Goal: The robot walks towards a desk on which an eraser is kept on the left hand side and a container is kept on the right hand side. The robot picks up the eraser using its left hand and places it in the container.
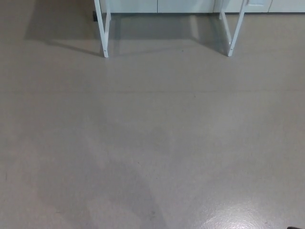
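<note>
mostly bare grey floor (152, 143), two white desk legs (103, 28) up top, neither robot hand visible, so can't tell their state

**A bare indoor room with a hard floor, its kind uncertain**

A smooth, grey, faintly seamed floor (152, 143) with a faint sheen fills nearly the whole view, catching a patch of glare at the near right. At the far edge stand two thin white metal legs (102, 28) of a desk or frame, casting soft shadows. Behind them runs a row of pale, flat cabinet fronts (157, 5), suggesting a lab or office.
</note>
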`<state>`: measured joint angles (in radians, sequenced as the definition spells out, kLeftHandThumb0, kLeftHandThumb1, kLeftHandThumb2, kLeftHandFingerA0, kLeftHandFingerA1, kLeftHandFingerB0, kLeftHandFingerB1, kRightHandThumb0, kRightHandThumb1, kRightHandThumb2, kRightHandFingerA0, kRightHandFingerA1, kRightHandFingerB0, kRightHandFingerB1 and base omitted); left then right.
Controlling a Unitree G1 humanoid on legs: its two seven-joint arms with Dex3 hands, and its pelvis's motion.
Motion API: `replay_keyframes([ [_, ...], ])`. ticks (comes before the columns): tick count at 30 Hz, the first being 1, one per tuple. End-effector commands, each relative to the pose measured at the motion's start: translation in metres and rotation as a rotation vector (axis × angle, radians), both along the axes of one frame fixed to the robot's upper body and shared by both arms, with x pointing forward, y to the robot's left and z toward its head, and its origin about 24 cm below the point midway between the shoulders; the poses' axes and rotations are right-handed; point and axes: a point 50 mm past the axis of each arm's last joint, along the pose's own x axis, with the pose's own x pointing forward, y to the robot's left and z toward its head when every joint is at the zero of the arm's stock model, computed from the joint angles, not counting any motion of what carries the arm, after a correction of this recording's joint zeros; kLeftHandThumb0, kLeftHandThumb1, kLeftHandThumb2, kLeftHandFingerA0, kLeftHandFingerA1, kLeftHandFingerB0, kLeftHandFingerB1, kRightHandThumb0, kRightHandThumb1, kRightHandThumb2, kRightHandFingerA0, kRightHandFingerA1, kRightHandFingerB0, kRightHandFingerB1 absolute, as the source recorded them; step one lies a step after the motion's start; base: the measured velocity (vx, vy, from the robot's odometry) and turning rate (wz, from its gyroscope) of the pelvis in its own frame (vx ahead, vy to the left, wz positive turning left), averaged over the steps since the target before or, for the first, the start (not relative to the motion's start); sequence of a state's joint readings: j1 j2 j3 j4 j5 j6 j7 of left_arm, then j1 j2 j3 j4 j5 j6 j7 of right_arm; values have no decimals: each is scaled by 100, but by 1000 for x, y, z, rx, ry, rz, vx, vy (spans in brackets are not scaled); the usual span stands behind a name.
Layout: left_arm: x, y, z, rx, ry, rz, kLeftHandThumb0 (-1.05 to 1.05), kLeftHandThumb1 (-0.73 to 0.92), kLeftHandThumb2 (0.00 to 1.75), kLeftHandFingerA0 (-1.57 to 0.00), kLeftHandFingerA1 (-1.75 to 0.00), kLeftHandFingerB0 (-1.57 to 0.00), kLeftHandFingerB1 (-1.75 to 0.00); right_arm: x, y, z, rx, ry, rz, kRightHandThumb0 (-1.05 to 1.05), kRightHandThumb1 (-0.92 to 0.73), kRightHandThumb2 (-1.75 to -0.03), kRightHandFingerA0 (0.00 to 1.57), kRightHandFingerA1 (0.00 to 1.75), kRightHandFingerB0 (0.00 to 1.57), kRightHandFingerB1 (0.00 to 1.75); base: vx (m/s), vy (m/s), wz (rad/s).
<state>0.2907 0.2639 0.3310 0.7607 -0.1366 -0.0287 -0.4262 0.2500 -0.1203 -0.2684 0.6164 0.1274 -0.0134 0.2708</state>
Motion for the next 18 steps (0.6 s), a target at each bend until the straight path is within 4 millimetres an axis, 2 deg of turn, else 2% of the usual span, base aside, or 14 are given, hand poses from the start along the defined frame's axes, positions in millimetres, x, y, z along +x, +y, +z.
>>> replay_keyframes([
  [1,-3,8,4,55,-34,6,-25,62,58,-49,-43,-37,-33,-6,-1,1,-11,-25,4,-16,-47,-53,59,62,51,59,0,0,0],
  [11,-12,8,2,95,-14,-13,-26,64,59,-45,-42,-34,-32,-13,1,-1,-11,-9,8,-15,-49,-53,60,62,49,58,23,-15,16],
  [15,-13,9,2,113,-13,-23,-26,64,59,-45,-41,-34,-32,-12,2,-2,-32,-8,25,-17,-47,-53,62,63,50,58,69,231,-8],
  [18,-13,9,1,113,-15,-22,-27,63,59,-45,-42,-34,-32,-12,2,-2,-37,-6,38,-18,-46,-53,61,63,48,57,185,455,-48],
])
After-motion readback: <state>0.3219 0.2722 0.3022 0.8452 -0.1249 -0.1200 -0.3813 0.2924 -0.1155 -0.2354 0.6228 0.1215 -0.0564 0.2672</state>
